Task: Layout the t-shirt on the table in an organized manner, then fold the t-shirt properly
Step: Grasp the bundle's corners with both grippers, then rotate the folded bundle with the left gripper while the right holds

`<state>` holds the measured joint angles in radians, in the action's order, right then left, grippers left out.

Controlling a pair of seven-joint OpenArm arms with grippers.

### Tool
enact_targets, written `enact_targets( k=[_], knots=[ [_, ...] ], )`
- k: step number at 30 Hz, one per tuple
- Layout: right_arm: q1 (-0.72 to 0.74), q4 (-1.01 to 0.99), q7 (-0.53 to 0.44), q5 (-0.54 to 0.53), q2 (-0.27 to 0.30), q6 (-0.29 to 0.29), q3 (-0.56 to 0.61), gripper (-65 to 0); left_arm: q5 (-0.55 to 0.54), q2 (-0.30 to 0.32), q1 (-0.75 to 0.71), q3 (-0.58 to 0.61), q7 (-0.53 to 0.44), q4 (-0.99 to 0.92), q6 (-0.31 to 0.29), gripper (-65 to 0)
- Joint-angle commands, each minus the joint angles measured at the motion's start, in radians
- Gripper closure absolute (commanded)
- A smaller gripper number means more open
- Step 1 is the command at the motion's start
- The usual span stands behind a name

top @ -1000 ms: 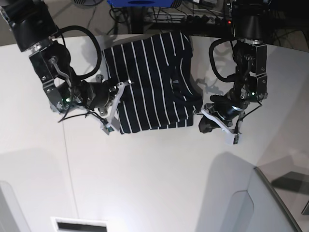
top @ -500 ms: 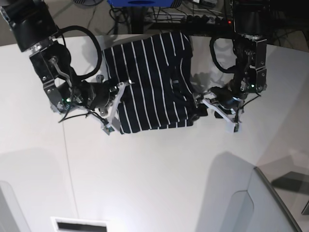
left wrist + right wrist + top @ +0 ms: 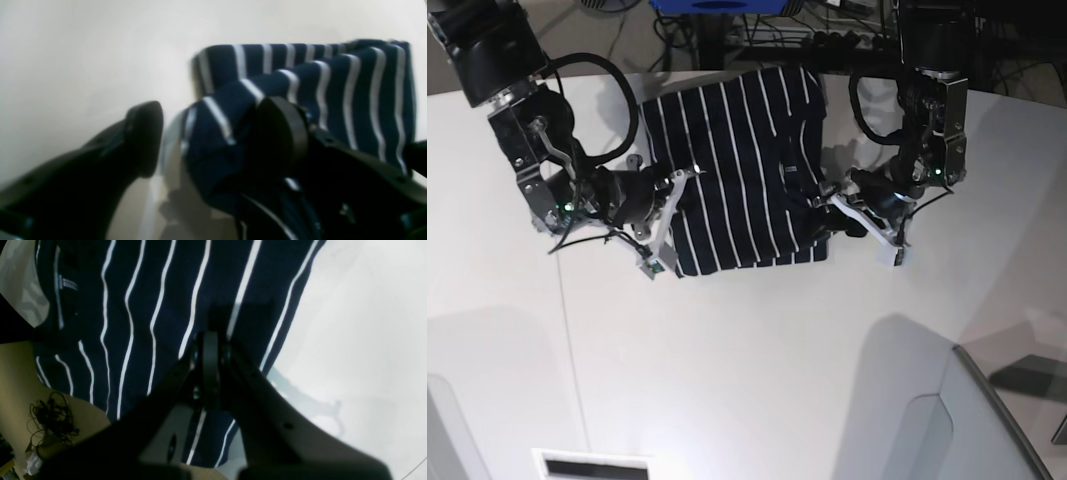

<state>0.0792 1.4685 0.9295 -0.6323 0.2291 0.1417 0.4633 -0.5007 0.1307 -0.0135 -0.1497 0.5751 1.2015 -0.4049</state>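
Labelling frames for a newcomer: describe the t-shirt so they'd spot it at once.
Start with the white table that fills the base view. Near its far edge, between the two arms, lies the t-shirt, folded into a rough rectangle. It is dark navy with thin white stripes, the only fabric there; the right gripper rests shut on one side, and the left gripper straddles the other edge.

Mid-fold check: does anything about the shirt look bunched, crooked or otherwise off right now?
Yes. The t-shirt's corner at the left gripper is rumpled: layers pile up between the open jaws instead of lying flat on the table. The right gripper is shut on the opposite edge, which looks smooth.
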Motion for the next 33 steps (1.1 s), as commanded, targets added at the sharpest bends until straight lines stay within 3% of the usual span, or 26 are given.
enact_targets(
  k=[1, 6, 12, 33],
  knots=[
    [0.017, 0.016, -0.014, -0.014, 0.002, 0.006, -0.002, 0.0, -0.011, 0.004, 0.014, -0.001, -0.016, 0.004, -0.01, -40.0],
    [0.017, 0.016, -0.014, -0.014, 0.002, 0.006, -0.002, 0.0, -0.011, 0.004, 0.022, 0.002, -0.016, -0.012, -0.012, -29.1],
    [0.017, 0.016, -0.014, -0.014, 0.002, 0.006, -0.002, 0.0, -0.011, 0.004, 0.028, -0.004, -0.016, -0.001, -0.012, 0.0],
    [0.02, 0.014, -0.014, -0.013, 0.002, 0.006, -0.002, 0.0, -0.003, 0.004, 0.109, 0.003, -0.011, 0.024, -0.012, 0.0]
  ],
)
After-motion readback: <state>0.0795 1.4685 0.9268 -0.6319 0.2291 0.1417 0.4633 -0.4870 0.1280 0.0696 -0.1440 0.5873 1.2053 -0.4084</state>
